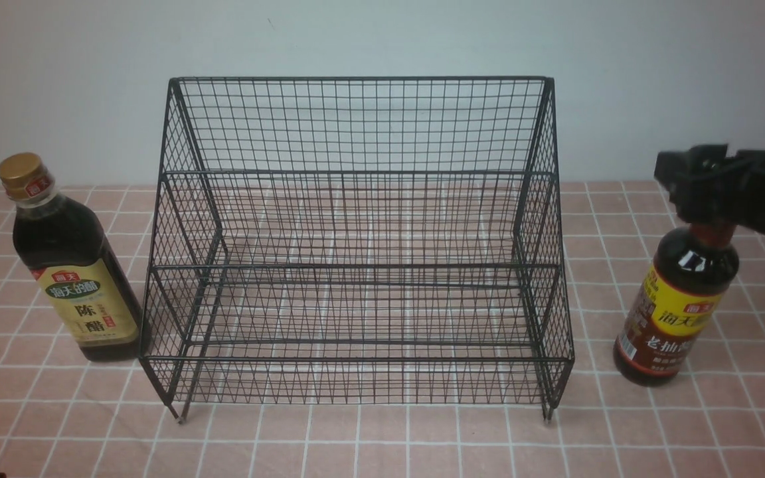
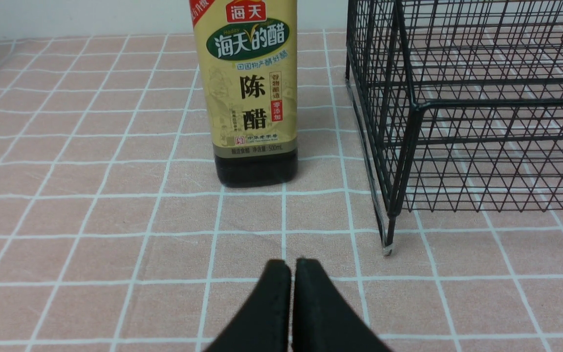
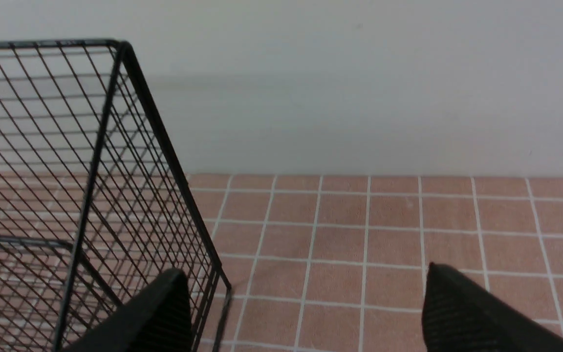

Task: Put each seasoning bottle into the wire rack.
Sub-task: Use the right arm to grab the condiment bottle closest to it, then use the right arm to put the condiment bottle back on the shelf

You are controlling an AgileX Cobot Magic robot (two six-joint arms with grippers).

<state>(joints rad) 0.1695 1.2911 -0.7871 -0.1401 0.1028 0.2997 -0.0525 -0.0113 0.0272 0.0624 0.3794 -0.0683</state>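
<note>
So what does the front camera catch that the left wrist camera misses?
Only the front view shows the round bottle with the right gripper at its top, plus the gold cap of the squarish bottle. Only the left wrist view clearly shows the left gripper, jaws shut. Both show the squarish bottle standing beside the wire rack.

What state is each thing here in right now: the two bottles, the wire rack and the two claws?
Wire rack: upright, both tiers empty.
Gold-capped bottle: standing on the table, cap on, outside the rack on its left.
Red-necked bottle: standing on the table, outside the rack on its right, cap not visible.
Left gripper: shut, holding nothing.
Right gripper: open, holding nothing.
</note>
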